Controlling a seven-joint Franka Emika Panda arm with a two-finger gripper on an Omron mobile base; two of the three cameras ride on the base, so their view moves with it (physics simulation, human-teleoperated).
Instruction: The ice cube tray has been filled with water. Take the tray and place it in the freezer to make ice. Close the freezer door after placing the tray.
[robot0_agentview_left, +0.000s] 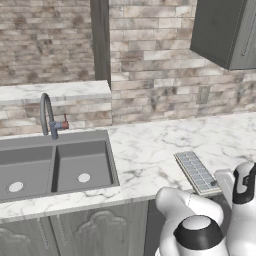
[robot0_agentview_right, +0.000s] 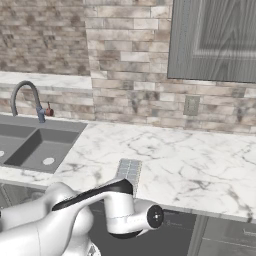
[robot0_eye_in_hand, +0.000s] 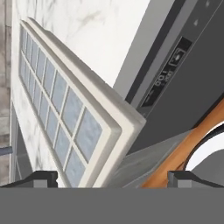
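In the left base view, the ice cube tray (robot0_agentview_left: 196, 171) lay flat on the marble table (robot0_agentview_left: 150, 150), near its front edge and well to the right of the 2-basin sink (robot0_agentview_left: 55, 167) and its curved faucet (robot0_agentview_left: 48, 116). The white arm (robot0_agentview_left: 210, 220) rose from the lower right, folded low at the table's front, its upper link just beside the tray's near end.

In the right base view, the tray (robot0_agentview_right: 129, 170) showed as a short grid strip on the table (robot0_agentview_right: 190, 165), its near end hidden behind the arm (robot0_agentview_right: 107, 207). The arm bent forward and low, its wrist below the table's edge. A grey wall cabinet (robot0_agentview_right: 215, 40) hung above.

In the hand view, the tool (robot0_eye_in_hand: 112, 179) stood wide open, holding nothing, its 2 dark fingertips (robot0_eye_in_hand: 41, 178) far apart at the bottom. The tray (robot0_eye_in_hand: 74, 109) ran diagonally just ahead, pale water (robot0_eye_in_hand: 72, 109) in its cells, its corner jutting past the table (robot0_eye_in_hand: 100, 30) edge. A dark appliance panel (robot0_eye_in_hand: 183, 78) lay below.
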